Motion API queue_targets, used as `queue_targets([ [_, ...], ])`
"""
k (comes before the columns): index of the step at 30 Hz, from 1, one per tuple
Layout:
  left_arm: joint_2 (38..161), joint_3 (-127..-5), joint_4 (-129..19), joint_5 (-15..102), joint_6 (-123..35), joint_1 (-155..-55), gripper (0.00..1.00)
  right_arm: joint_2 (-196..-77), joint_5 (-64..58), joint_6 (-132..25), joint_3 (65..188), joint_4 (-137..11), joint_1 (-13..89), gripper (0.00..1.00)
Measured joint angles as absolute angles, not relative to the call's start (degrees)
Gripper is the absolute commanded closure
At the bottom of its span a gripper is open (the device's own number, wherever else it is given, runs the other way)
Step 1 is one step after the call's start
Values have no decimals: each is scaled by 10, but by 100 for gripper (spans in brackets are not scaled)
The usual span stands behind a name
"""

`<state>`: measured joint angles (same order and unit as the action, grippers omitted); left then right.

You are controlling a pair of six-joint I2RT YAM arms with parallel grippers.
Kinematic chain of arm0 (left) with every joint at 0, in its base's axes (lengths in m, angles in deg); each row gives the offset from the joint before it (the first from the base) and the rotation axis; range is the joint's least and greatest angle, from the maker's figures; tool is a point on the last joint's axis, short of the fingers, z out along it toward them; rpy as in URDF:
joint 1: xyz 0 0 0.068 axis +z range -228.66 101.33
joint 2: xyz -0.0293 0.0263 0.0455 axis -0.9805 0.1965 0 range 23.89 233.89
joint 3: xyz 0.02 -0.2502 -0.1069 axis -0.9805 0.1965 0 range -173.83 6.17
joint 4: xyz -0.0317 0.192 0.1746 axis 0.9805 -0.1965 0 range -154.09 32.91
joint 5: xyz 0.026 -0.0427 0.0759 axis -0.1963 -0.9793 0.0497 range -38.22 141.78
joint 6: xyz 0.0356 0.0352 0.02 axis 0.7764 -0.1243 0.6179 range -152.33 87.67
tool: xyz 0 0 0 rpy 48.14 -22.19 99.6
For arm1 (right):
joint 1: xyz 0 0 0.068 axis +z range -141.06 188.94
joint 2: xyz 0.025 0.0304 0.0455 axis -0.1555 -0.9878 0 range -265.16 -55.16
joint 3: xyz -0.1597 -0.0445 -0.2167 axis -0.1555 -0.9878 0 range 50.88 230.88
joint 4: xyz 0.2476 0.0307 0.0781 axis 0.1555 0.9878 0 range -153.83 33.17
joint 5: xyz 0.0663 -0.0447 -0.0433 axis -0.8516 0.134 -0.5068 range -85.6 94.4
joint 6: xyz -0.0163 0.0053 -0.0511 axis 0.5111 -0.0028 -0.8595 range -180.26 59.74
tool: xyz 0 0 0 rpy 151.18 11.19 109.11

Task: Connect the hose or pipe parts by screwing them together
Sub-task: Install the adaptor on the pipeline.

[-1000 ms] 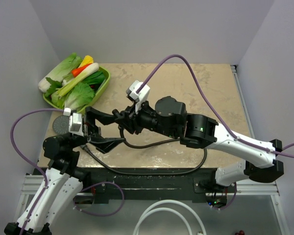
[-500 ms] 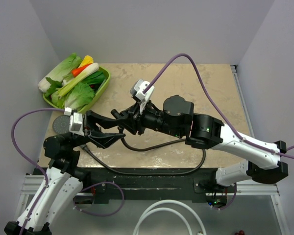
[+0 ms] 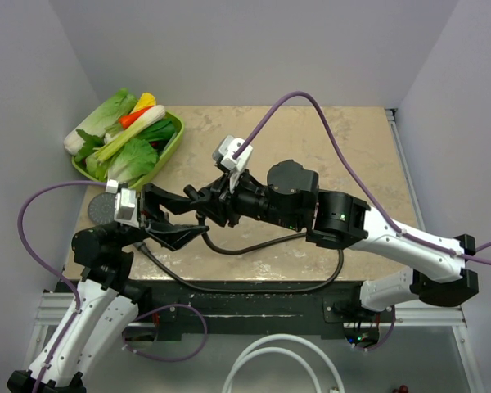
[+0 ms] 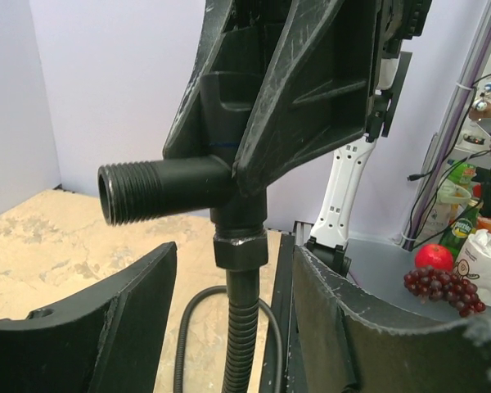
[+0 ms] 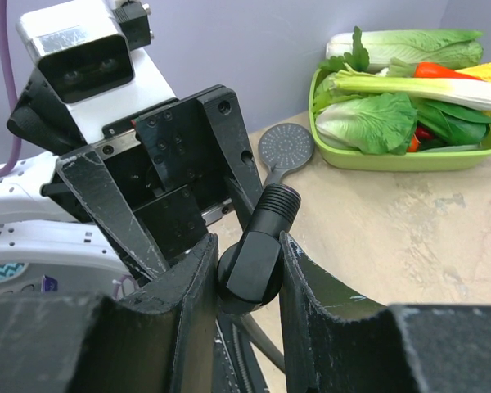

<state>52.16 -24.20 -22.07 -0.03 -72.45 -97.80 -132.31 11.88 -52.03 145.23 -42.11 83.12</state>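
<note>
Black fitting (image 4: 172, 180) over a beige-marbled worktop (image 3: 352, 155)
The ribbed hose (image 4: 241, 327) is dark brown, almost black. The shower-head disc (image 5: 286, 146) is grey, speckled with fine holes. A lime-green tray (image 5: 409, 160) holds pale and dark green, white, red and yellow vegetables (image 5: 368, 123). The cables (image 3: 297, 93) are purple.

The shower-head disc (image 3: 99, 211) is half hidden behind the left wrist camera (image 3: 128, 205).

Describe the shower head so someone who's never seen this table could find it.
Start at the green tray of vegetables in the far left corner of the table. Just on its near side, lying flat, is the shower head. It is the only round grey disc dotted with holes; the fitting and hose are dark.
</note>
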Motion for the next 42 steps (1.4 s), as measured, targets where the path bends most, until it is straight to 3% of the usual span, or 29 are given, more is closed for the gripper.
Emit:
queue_targets([
  [8,522,-242,-221,-2,-734,-978,52,-1333,119,-529,1452,-411,831,100],
  [19,522,-242,-231,-6,-732,-978,39,-1333,119,-541,1458,-408,831,100],
  [21,522,-242,-238,-5,-731,-978,39,-1333,119,-544,1462,-406,831,100],
  [26,522,-242,-251,-5,-726,-978,54,-1333,115,-547,1468,-406,831,100],
  [33,522,-242,-250,-5,-723,-978,44,-1333,108,-547,1468,-406,831,100],
  [36,522,-242,-249,-5,-724,-978,36,-1333,108,-547,1468,-406,831,100],
  [39,522,-243,-248,-5,-731,-978,37,-1333,108,-547,1468,-406,831,100],
  [42,522,-243,-246,-5,-734,-978,44,-1333,108,-547,1468,-406,831,100],
])
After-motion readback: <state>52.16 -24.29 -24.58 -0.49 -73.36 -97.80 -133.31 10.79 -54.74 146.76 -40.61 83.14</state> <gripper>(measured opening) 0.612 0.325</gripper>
